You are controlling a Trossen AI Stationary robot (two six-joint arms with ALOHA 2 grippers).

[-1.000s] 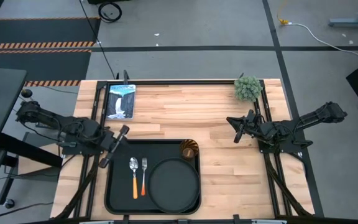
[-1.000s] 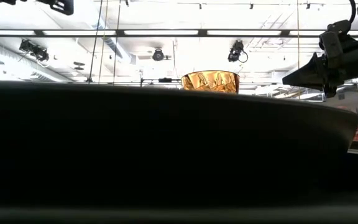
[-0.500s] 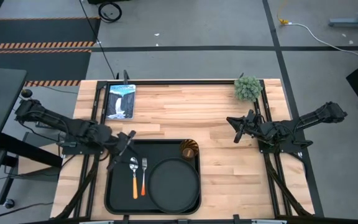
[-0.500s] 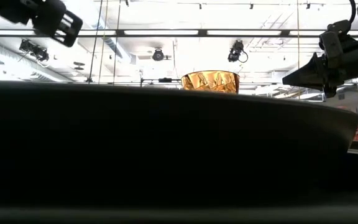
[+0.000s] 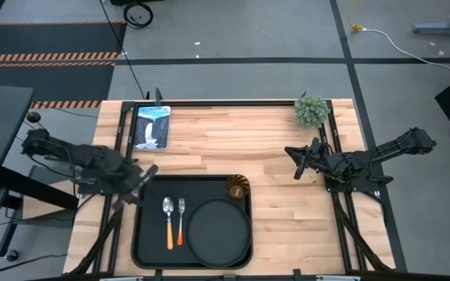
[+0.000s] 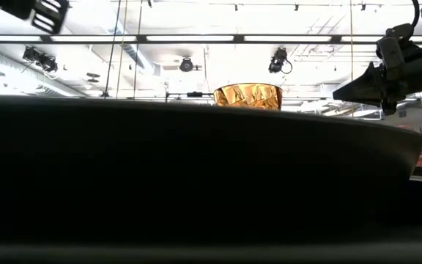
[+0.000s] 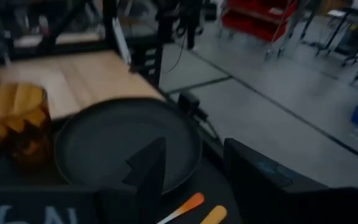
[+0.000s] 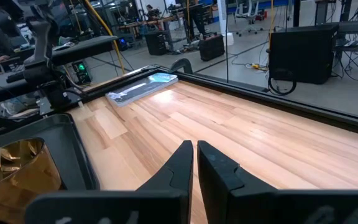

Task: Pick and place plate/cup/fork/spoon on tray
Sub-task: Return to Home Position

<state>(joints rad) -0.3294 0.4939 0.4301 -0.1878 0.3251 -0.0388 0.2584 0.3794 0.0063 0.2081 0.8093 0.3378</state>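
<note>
I have the tray (image 5: 151,242) sitting at the table's (image 5: 272,148) front edge, left of centre, and everything is on it. The plate (image 5: 219,228) fills the tray's right half, close to its front right corner. The cup (image 5: 237,188) stands upright in the tray's back right corner, just behind the plate's rim; from the low camera only its amber top (image 6: 247,95) shows above the dark plate edge. The spoon (image 5: 168,222) and fork (image 5: 181,220) lie side by side left of the plate, bowl and tines toward the back, handles toward the front, spoon on the outer side. My left gripper (image 5: 144,176) hangs at the tray's back left corner, empty, with its fingers (image 7: 146,171) spread apart; its wrist camera looks over the plate, the cup and the two handle ends. My right gripper (image 5: 297,162) waits over the table's right side, well clear of the tray, its fingers (image 8: 180,163) pressed together on nothing. A picture book (image 5: 151,126) lies at the table's back left corner and a small plant (image 5: 311,110) at its back right corner.
</note>
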